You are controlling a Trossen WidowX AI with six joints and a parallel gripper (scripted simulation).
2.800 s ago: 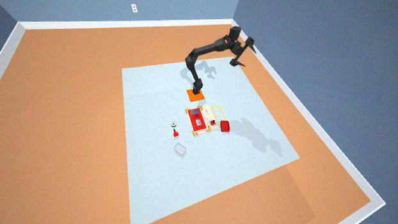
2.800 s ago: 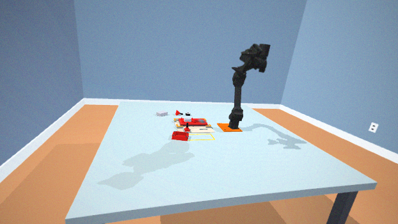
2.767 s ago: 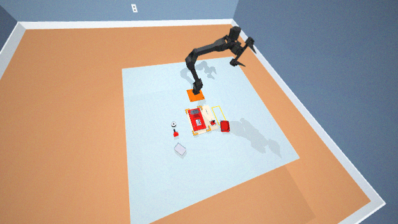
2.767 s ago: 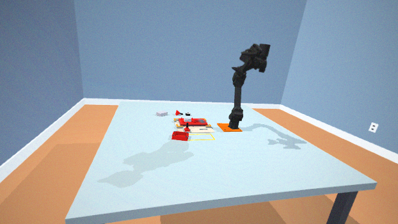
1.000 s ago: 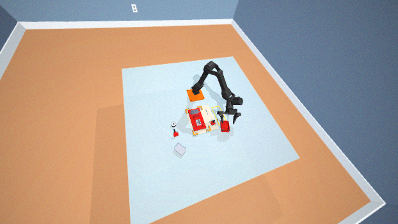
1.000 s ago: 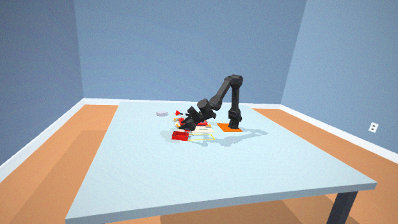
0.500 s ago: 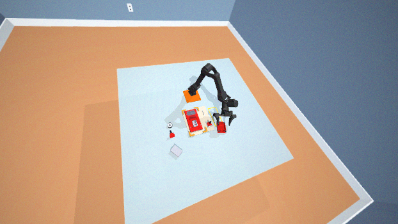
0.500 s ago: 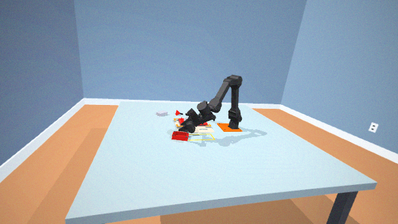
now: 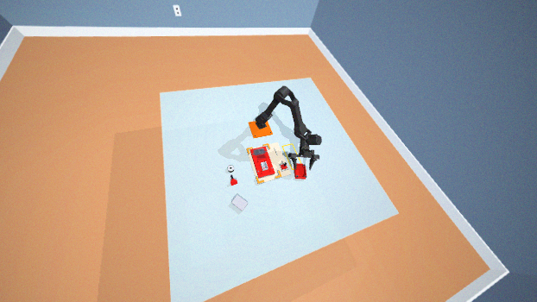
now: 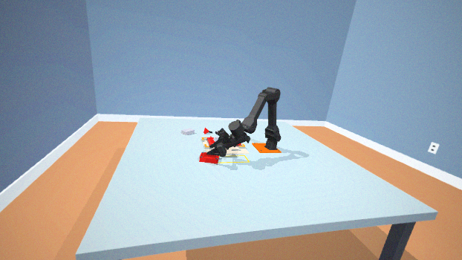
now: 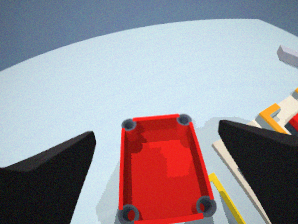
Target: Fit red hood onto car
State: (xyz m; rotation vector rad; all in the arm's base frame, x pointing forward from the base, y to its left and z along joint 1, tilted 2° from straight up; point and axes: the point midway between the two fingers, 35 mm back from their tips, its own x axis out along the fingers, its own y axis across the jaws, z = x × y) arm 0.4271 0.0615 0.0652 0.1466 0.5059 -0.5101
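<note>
The red hood lies on the table beside the jig. In the wrist view its hollow inside faces up, with a grey ringed boss at each corner. My gripper is open and empty, with its fingers above and on either side of the hood; the fingertips look clear of its walls. The red chassis sits in the jig, with the grey and white engine block on it. The pegs are too small to make out. The arm partly hides the chassis in the exterior view.
A cream plate carries a small red and black part between chassis and hood. A yellow outline lies near the hood. A red and black piece, a round part and a pale block lie on the table beyond the chassis.
</note>
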